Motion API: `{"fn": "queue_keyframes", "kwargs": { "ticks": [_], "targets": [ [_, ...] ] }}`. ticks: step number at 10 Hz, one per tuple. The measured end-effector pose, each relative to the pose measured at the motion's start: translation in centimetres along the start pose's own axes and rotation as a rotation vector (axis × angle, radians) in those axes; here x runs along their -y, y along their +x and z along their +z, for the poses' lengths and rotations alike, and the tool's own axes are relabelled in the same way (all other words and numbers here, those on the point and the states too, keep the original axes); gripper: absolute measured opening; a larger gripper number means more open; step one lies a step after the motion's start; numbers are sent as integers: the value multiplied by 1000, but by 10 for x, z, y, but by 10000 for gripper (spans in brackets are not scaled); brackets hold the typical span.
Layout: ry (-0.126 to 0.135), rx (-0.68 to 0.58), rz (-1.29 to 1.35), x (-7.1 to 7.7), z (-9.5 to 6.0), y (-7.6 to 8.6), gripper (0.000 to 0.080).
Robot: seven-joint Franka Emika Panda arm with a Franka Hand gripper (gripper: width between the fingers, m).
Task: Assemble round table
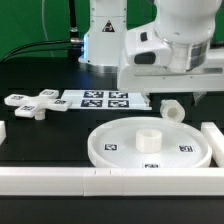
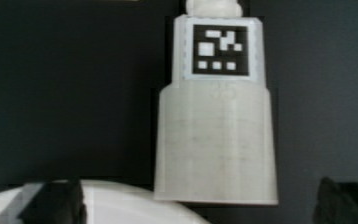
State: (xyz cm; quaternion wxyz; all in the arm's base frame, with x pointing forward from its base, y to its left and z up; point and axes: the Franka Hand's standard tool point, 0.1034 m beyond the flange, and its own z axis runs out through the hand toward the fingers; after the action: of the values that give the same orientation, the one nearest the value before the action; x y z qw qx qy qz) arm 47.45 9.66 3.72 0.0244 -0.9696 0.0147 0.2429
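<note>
**Presently: post lies between spread fingers, beside the disc**

Exterior view. Clock directions are read on the picture, with 12 at the far side of the black table point(image 1: 40, 135). The large round rimmed disc point(image 1: 120, 135) lies flat near the front, tags facing up, with a short raised boss point(image 1: 148, 139) at its centre. The stubby cylinder post point(image 1: 170, 107) lies on its side at about 1 o'clock from the disc, just beyond the rim. The gripper point(image 1: 176, 98) is low over the post. From this side I cannot tell whether anything touches it. The small cross-shaped piece point(image 1: 30, 103) lies flat at 10 o'clock, well apart from the disc. The marker board point(image 1: 105, 98) lies at 11 o'clock, next to the cross. One long white bar point(image 1: 60, 181) runs along the front edge at 6 o'clock, and another point(image 1: 212, 135) stands at 3 o'clock.

Wrist view. The post point(image 2: 217, 140) lies lengthwise, its tag point(image 2: 220, 50) facing the camera near the narrower far end. The two dark fingertips point(image 2: 60, 198) of the gripper point(image 2: 197, 196) stand wide apart. One is on each side of the post's near end, with black table showing in the right gap and mostly the white disc in the left: released, grasping nothing. A curve of the disc rim point(image 2: 16, 203) shows by one fingertip.
</note>
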Motion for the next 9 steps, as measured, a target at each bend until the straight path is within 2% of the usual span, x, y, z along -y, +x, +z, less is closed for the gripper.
{"fn": "queue_keyframes", "kwargs": {
  "ticks": [1,3,4,5,7,9],
  "targets": [
    [-6,83,0,0,4,-4,649],
    [-9,187,8,0,7,3,649],
    [-18,290,11,-4,10,-4,649],
    [-27,347,43,-6,14,-3,649],
    [-30,491,22,-7,20,-7,649],
    [-28,490,19,-6,24,0,649]
  ]
}}
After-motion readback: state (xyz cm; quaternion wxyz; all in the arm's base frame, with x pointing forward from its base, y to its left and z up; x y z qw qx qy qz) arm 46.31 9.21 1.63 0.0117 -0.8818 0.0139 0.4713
